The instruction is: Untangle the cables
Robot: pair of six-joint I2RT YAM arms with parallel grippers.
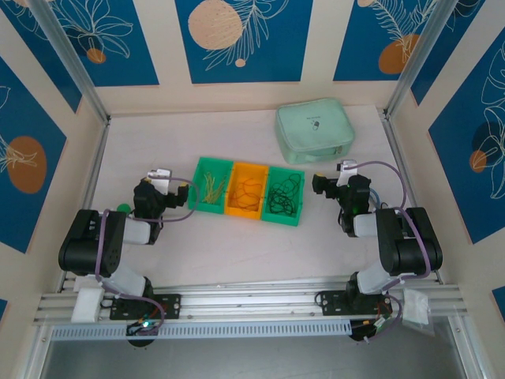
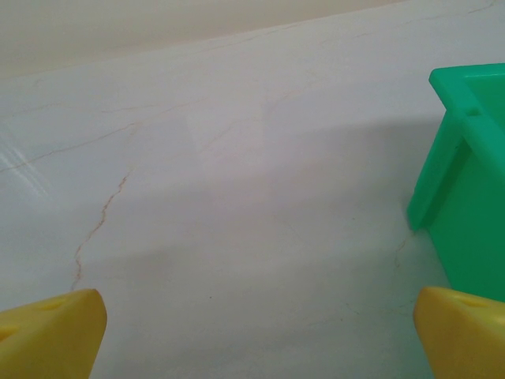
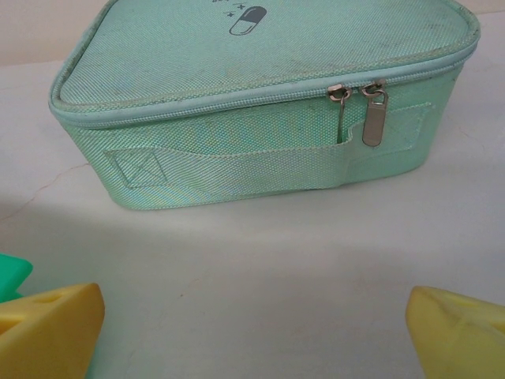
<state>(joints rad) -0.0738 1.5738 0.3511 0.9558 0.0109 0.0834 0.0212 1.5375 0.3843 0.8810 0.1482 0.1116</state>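
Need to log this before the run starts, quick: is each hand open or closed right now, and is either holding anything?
Left hand: open, holding nothing.
Right hand: open, holding nothing.

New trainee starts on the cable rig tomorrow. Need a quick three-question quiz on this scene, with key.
1. Multiple choice: what colour are the cables in the right-hand green bin? A orange, B black, C pale yellow.
2. True or false: the mint pouch lies farther from the arms than the bins, apart from them.
3. Fill in: the orange bin stands ___ the left-hand green bin and the right-hand one.
Key: 1 B; 2 true; 3 between.
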